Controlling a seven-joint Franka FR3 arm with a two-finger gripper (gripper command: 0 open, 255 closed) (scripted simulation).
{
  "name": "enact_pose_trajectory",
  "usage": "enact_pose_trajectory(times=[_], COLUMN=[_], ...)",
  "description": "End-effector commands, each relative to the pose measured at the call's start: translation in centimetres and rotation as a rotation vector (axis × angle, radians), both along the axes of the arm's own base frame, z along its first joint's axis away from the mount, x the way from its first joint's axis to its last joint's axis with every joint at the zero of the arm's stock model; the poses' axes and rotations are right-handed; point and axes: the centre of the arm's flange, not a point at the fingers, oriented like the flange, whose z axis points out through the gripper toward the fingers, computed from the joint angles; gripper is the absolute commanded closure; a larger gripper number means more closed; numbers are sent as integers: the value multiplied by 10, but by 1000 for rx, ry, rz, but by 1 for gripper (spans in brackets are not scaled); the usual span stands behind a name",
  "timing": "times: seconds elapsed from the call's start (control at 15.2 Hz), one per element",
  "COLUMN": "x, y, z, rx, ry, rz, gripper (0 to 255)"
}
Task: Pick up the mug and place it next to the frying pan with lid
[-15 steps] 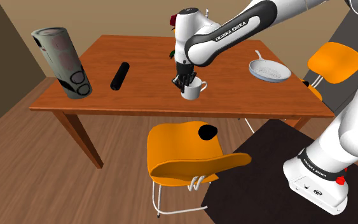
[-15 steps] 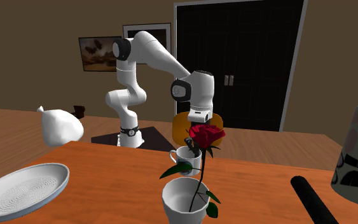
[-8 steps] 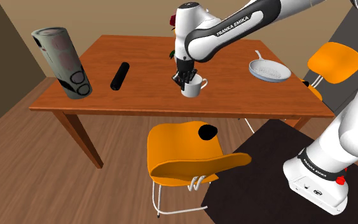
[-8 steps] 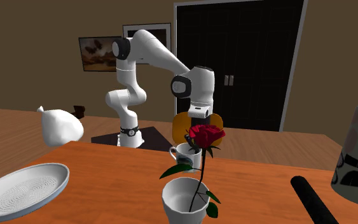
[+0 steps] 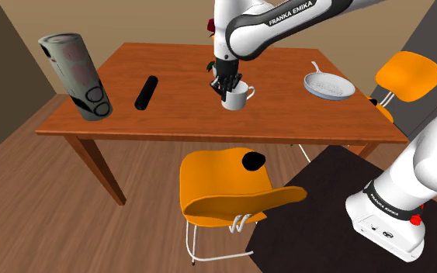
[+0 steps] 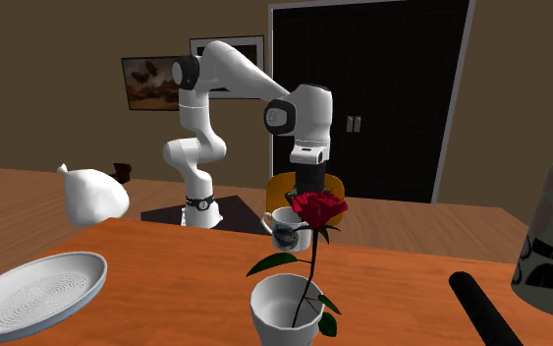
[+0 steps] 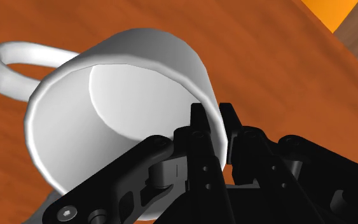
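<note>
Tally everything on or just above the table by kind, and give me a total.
Mug: 1
Frying pan: 1
Black cylinder: 1
Grey patterned cylinder: 1
White cup holding a rose: 1
Total: 5

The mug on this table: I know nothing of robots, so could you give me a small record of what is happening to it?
mug: white, with a handle, slightly tilted
tool: shut on the mug's wall, one finger inside, one outside
frying pan: pale, toward the shoulder view's right, apart from the mug
table: brown wood
step left: carry the mug beside the frying pan
</note>
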Motion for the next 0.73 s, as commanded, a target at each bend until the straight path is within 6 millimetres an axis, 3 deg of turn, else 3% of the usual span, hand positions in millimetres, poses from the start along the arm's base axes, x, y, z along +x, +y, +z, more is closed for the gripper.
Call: enact_pose_trajectory(times=[0.0, 0.66], x=[0, 0], y=[0, 0], z=[10, 63], rx=[0, 0], ry=[0, 0], rz=[0, 0], gripper=[255, 255])
